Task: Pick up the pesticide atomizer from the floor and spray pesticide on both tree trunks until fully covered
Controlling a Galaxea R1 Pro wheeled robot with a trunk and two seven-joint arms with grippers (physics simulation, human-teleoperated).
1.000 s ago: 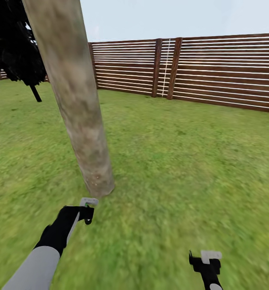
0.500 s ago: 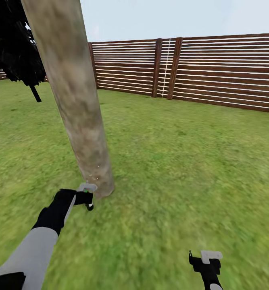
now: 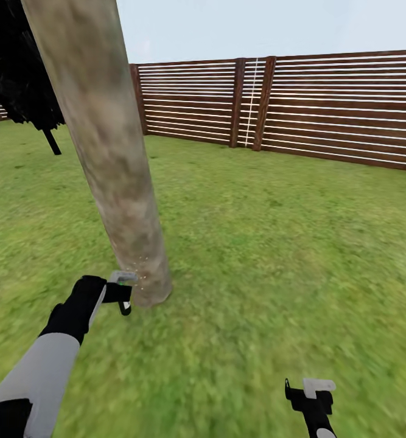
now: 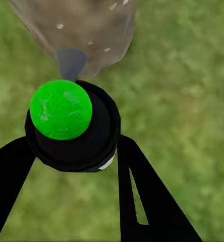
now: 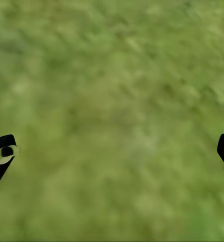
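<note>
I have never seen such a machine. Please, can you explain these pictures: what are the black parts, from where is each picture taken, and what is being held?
This is a simulated two-armed robot in a garden. The big picture comes from its head camera; the two others come from cameras near each gripper. The left gripper holds the pesticide atomizer, a black bottle with a green top, close to the tree trunk. White specks of pesticide dot the trunk's base. The right gripper is open, holding nothing, above the grass. Behind stands a wooden fence.
</note>
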